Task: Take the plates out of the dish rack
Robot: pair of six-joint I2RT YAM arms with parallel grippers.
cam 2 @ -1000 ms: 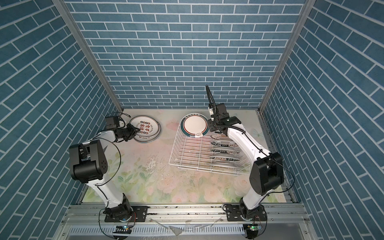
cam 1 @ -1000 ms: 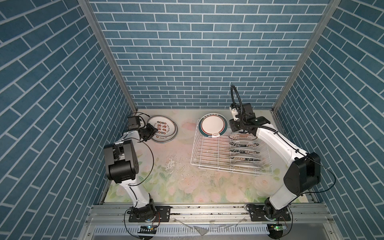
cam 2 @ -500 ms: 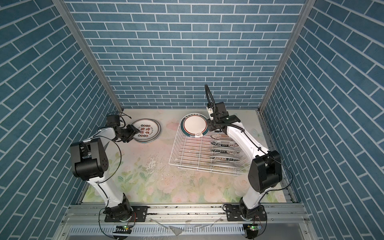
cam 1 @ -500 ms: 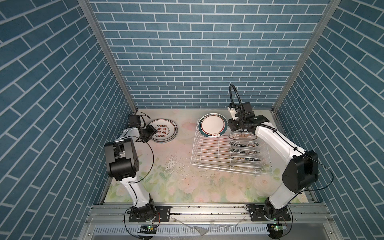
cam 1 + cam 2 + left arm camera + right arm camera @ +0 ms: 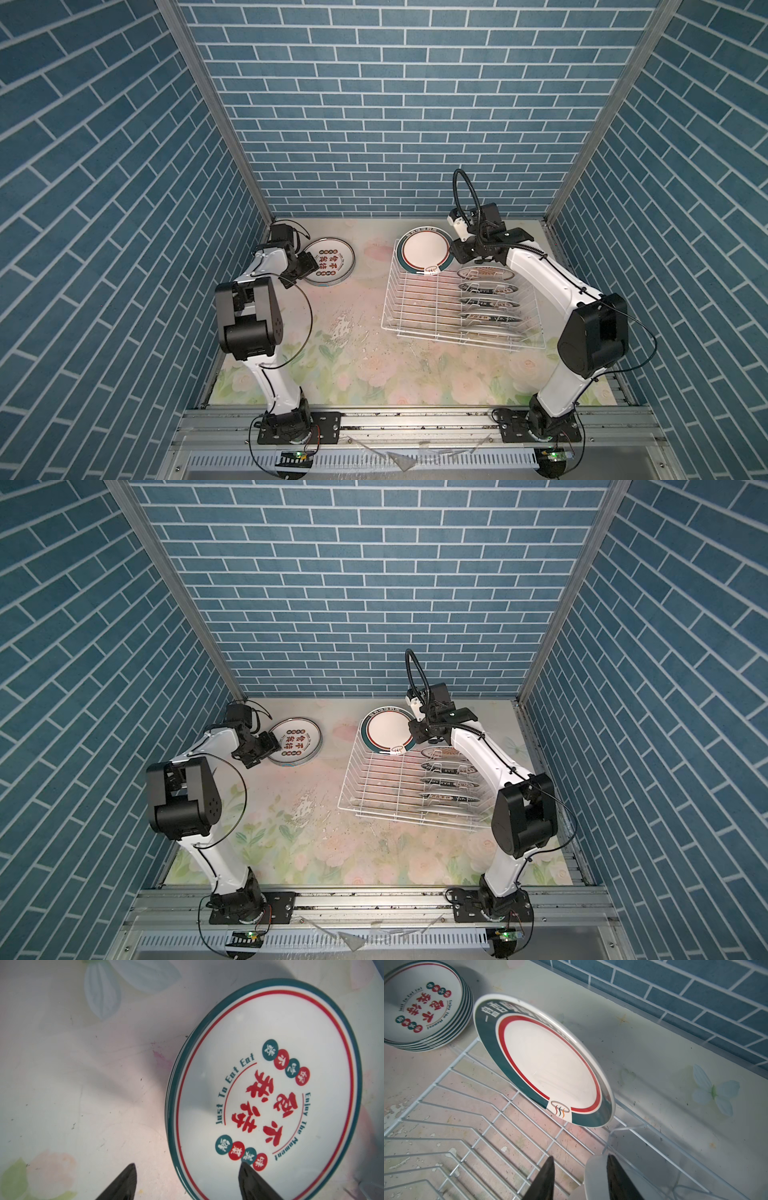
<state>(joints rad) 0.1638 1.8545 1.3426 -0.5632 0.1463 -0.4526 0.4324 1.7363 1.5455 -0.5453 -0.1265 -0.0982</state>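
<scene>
Robot lab test cell, dressed up as a kitchen corner. The blue brick walls [image 5: 374, 124] looked like flat printed panels, held in bare aluminium posts [image 5: 214, 104]. Two white-and-black arms, the left arm [image 5: 249, 307] and the right arm [image 5: 540, 274], were bolted to an aluminium rail [image 5: 415, 422] along the front edge. Cables hung loose. Small boards with green LEDs [image 5: 296, 456] sat below it by a slotted cable duct [image 5: 224, 460]. The desk [image 5: 374, 365] wore a scuffed floral sheet. Kitchen props: a white wire dish rack [image 5: 419, 307] and printed plates [image 5: 332, 262].
</scene>
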